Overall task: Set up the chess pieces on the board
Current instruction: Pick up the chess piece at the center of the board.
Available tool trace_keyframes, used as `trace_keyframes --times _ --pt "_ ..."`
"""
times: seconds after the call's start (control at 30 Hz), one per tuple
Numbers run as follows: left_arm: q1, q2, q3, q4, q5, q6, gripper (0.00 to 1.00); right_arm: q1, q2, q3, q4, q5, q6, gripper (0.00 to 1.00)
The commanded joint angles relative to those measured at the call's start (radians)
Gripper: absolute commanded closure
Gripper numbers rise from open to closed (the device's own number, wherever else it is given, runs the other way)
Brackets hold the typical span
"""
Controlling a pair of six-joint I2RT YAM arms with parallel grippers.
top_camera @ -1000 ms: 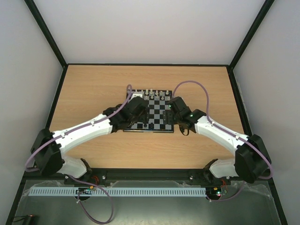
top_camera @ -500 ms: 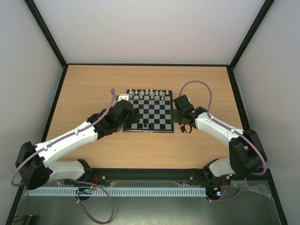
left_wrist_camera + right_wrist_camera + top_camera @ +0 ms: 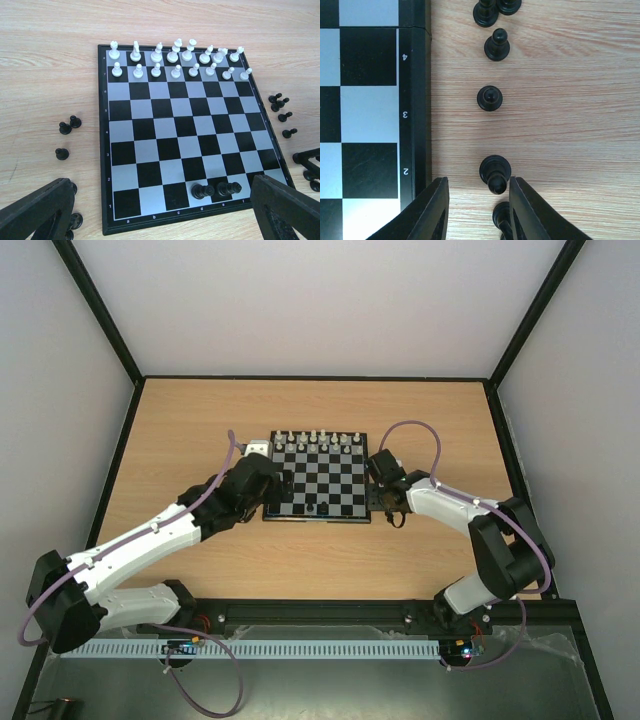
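Observation:
The board (image 3: 165, 130) (image 3: 335, 475) has white pieces along its two far rows. Two black chess pieces (image 3: 203, 190) (image 3: 229, 188) stand side by side on its near row. My left gripper (image 3: 161, 200) (image 3: 278, 483) hangs wide open over the board's near left part, holding nothing. More black pieces lie on the table left (image 3: 65, 128) and right (image 3: 285, 117) of the board. My right gripper (image 3: 477, 182) (image 3: 384, 502) is low over the table just right of the board (image 3: 412, 100). Its fingers straddle one black piece (image 3: 495, 175), which sits closer to the right finger with a gap on the left.
Several more black pieces (image 3: 490, 98) (image 3: 496, 45) run in a line along the board's right edge, one (image 3: 502, 220) right in front of the straddled piece. Wooden table (image 3: 200, 430) stretches out on all sides, walled by panels.
My left gripper has pulled back from the board's middle towards its left edge and opened the rest of the way. My right gripper has dropped beside the board's right edge and narrowed its jaws around a black piece.

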Motion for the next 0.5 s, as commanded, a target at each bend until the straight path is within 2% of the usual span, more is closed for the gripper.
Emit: trace_keyframes --times 0.0,0.47 --pt "0.008 -0.015 -0.022 0.019 0.006 0.008 0.0 -0.017 0.006 -0.008 -0.009 0.006 0.004 0.66" --pt "0.011 0.01 -0.018 0.03 0.013 0.012 0.01 -0.046 0.023 0.001 0.01 -0.019 -0.007 0.81"
